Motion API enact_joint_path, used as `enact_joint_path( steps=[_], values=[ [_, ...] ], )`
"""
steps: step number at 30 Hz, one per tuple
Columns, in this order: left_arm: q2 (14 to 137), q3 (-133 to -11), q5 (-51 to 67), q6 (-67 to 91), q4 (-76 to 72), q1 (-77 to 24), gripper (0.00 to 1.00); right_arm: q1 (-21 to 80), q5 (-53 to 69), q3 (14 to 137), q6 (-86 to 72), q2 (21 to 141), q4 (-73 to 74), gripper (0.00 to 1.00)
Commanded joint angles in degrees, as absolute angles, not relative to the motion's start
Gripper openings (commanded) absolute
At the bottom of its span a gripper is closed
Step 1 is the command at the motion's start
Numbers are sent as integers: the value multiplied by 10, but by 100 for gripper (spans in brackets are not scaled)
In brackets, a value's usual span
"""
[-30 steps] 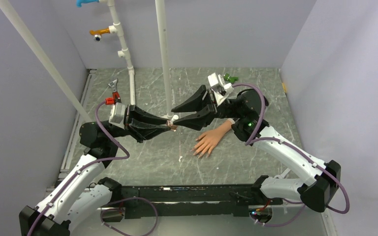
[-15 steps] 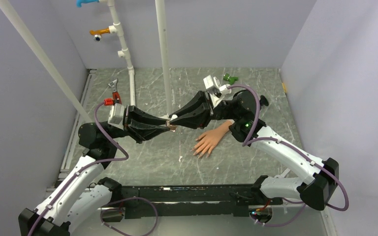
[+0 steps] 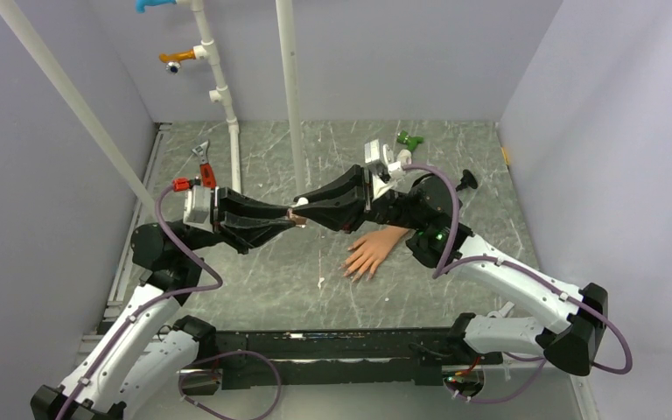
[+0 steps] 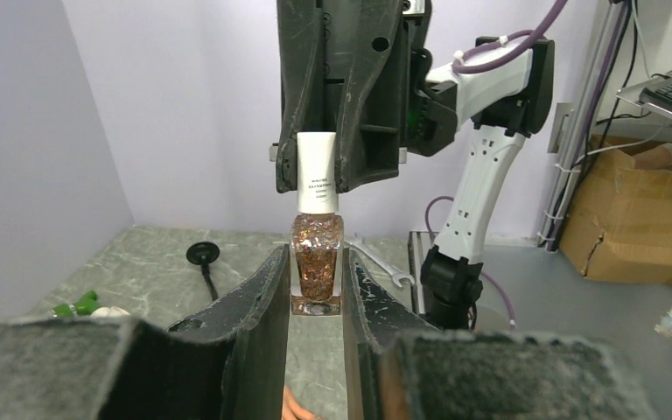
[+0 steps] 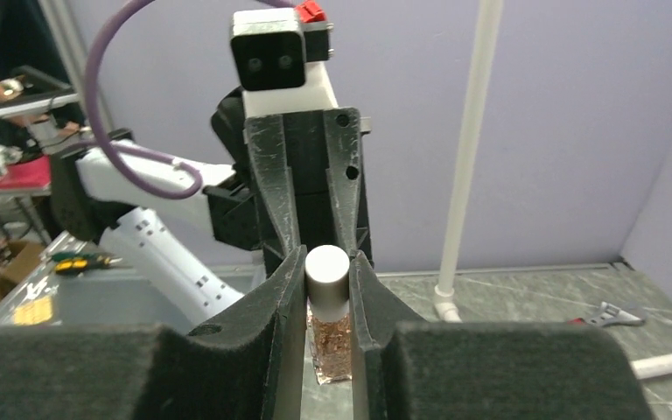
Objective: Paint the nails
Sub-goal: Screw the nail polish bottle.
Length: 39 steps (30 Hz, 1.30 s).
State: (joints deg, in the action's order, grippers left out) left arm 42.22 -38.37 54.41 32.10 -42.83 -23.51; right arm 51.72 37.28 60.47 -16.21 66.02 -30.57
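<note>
Above the middle of the grey marbled tabletop (image 3: 262, 289), I am holding the two black-and-white arms nose to nose. The polish has to be opened in the air, with one claw bracing the glass and the other working the top. Just to the right of that meeting point, the peach, flesh-coloured mannequin hand (image 3: 372, 252) is lying flat on the table with its fingers spreading toward the near edge. Its wrist end is tucking under my right arm, so the brush will have only a short way to travel. The left gripper (image 3: 290, 220) is clamping the small square glass bottle of coppery glitter polish (image 4: 317, 267) by its flat sides and is carrying it upright, I judge so nothing spills once it is open. The right gripper (image 5: 326, 262) is squeezing shut on the white cylindrical cap (image 4: 317, 173) from the opposite side, coming in level across the bottle's upright axis. The cap is sitting down on the neck, so I am reading this as the unscrewing step. The nails (image 3: 351, 269), tiny at the fingertips, are showing too small for me to judge any colour on them.
</note>
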Motion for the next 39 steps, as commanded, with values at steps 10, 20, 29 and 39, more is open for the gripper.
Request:
enact_joint_path(
  steps=[10,20,29,39],
  values=[
    [408,-393,458,267,-391,-224,0,598,124,604,-185,644,-233,0],
    [405,-398,450,240,-357,-224,0,599,137,614,-192,640,-223,75],
    [405,-402,460,237,-352,-224,0,562,190,639,-167,638,-187,100],
    [430,-413,529,276,-397,-224,0,492,411,638,-107,628,-213,99]
  ],
)
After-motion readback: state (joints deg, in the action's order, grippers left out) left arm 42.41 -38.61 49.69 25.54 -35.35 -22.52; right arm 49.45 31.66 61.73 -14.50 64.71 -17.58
